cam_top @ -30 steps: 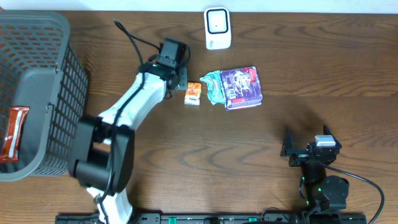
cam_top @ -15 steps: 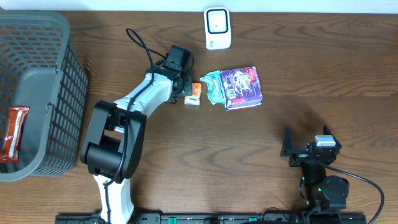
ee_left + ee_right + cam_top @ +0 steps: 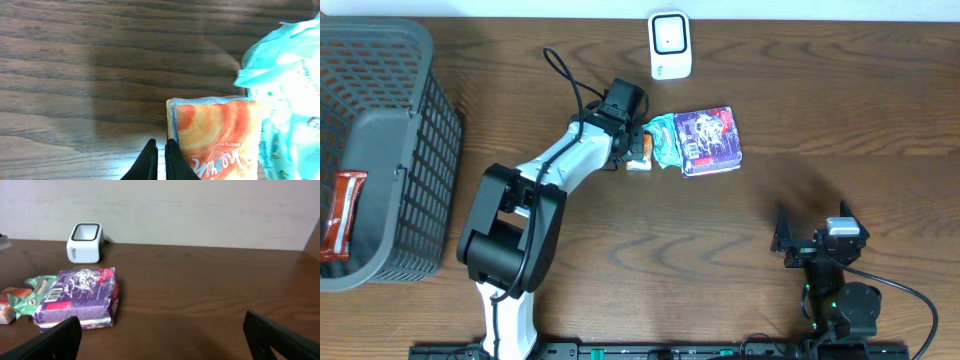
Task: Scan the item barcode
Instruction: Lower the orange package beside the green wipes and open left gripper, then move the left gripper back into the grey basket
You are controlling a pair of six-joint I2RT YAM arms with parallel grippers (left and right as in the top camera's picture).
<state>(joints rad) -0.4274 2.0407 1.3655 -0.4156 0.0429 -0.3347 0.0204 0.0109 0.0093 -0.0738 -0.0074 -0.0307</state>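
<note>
A small orange snack packet (image 3: 215,132) lies on the wooden table, its right side touching a teal packet (image 3: 285,100). My left gripper (image 3: 161,150) is shut and empty, with its tips on the table against the orange packet's left edge. In the overhead view the left gripper (image 3: 636,146) covers part of the orange packet (image 3: 640,163). A purple packet (image 3: 710,140) lies just right of the teal packet (image 3: 663,138). The white barcode scanner (image 3: 670,45) stands at the back. My right gripper (image 3: 812,232) is open and empty at the front right, far from the items.
A grey plastic basket (image 3: 380,150) fills the left side and holds a red packet (image 3: 342,215). From the right wrist view the scanner (image 3: 85,243) stands behind the purple packet (image 3: 77,300), with bare table to the right.
My left arm has swung right with its gripper shut, and the orange packet has slid right until it touches the teal packet. The right arm has not moved.
</note>
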